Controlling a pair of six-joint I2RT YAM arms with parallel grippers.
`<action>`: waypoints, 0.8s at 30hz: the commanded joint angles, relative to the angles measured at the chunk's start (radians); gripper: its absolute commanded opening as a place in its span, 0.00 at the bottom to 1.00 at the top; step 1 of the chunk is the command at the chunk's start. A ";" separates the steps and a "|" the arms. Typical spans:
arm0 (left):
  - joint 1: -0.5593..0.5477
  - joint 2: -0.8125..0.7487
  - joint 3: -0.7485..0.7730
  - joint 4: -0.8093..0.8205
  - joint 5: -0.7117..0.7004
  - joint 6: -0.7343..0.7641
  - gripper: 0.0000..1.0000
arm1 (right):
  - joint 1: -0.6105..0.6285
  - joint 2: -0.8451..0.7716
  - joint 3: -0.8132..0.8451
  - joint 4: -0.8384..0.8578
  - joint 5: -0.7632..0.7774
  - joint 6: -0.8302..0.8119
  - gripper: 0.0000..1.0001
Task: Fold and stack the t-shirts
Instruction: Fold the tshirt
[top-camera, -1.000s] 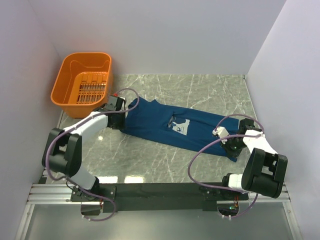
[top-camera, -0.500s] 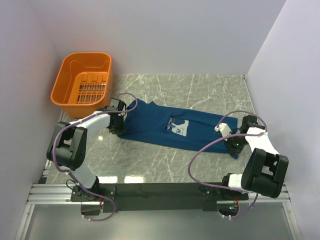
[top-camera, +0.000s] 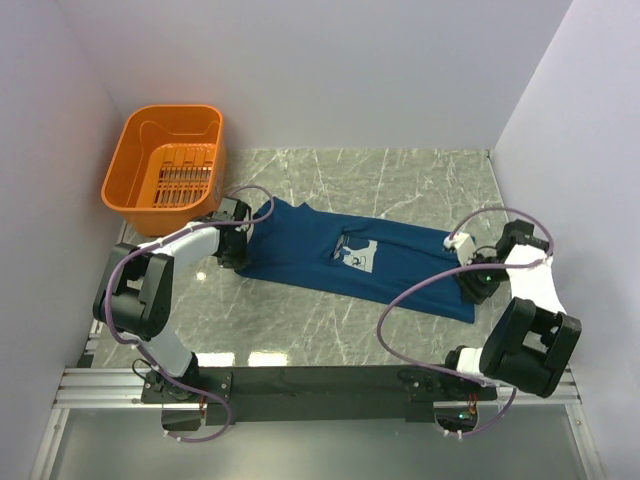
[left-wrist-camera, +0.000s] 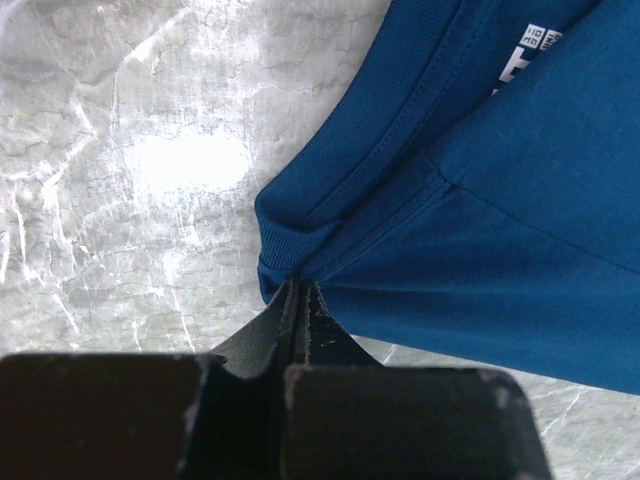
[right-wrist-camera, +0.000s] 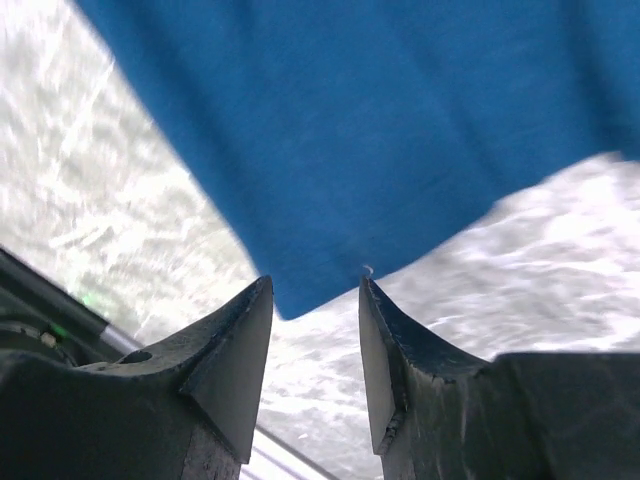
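The dark navy t-shirt (top-camera: 300, 245) lies stretched flat across the marble table, its pale chest print (top-camera: 358, 257) facing up. My left gripper (top-camera: 231, 256) is at the shirt's left end, shut on a bunched seam of the fabric (left-wrist-camera: 285, 255) near the collar, as the left wrist view shows (left-wrist-camera: 300, 287). My right gripper (top-camera: 477, 287) hovers at the shirt's right end with its jaws open. In the right wrist view (right-wrist-camera: 315, 287) the shirt's corner (right-wrist-camera: 300, 200) lies just beyond the fingertips, not between them.
An orange plastic basket (top-camera: 165, 160) stands at the back left, close behind the left arm. Pale walls close in on three sides. The metal rail (top-camera: 320, 385) carrying both arm bases runs along the near edge.
My right gripper has opened, let go of the shirt's right corner and risen a little. The left gripper first pulled its end slightly nearer, then stayed put, still shut.
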 joint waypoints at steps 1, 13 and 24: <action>0.006 0.015 0.016 -0.013 0.030 0.013 0.01 | -0.014 0.044 0.080 -0.006 -0.074 0.099 0.47; 0.006 0.004 0.019 -0.008 0.066 0.027 0.01 | 0.003 0.204 0.092 0.051 -0.052 0.148 0.45; 0.006 0.010 0.014 -0.007 0.075 0.027 0.01 | 0.041 0.248 0.028 0.155 0.008 0.193 0.41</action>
